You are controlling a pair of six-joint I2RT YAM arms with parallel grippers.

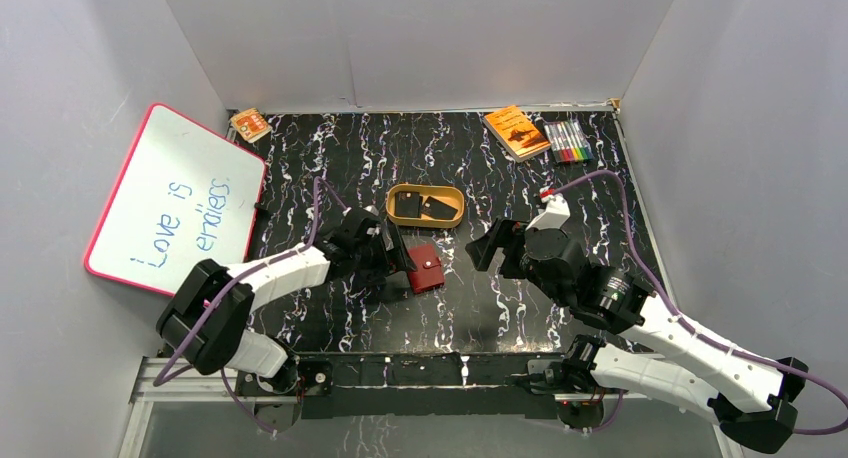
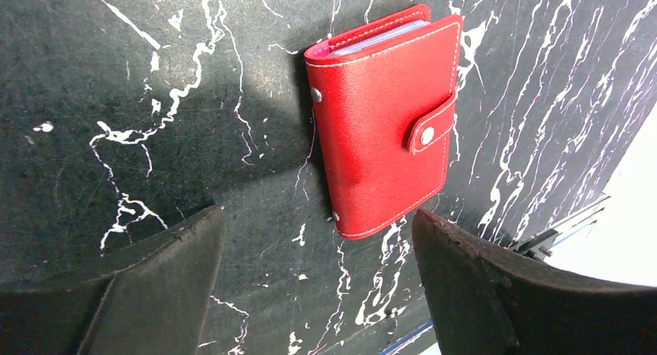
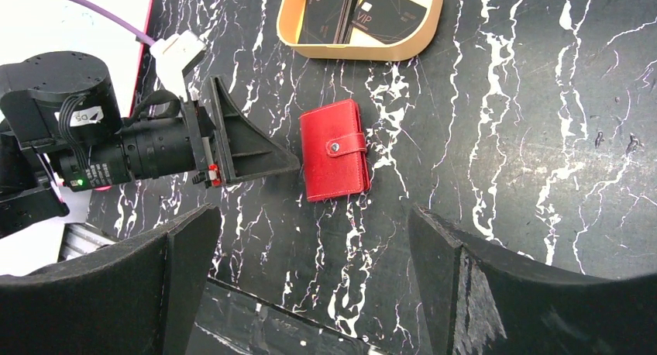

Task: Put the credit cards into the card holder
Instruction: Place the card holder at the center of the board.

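The red card holder (image 1: pixel 427 269) lies closed and snapped on the black marbled table; it also shows in the left wrist view (image 2: pixel 385 122) and the right wrist view (image 3: pixel 334 160). Black credit cards (image 1: pixel 421 207) lie in a tan oval dish (image 1: pixel 455 218), also seen in the right wrist view (image 3: pixel 352 10). My left gripper (image 1: pixel 402 256) is open, just left of the card holder, fingers apart from it (image 2: pixel 314 231). My right gripper (image 1: pixel 488 246) is open and empty, to the right of the card holder (image 3: pixel 310 231).
A whiteboard (image 1: pixel 175 198) leans at the left. An orange booklet (image 1: pixel 516 131) and a pack of markers (image 1: pixel 567 140) lie at the back right. A small orange box (image 1: pixel 250 125) sits at the back left. The table's near edge (image 3: pixel 256 301) is close.
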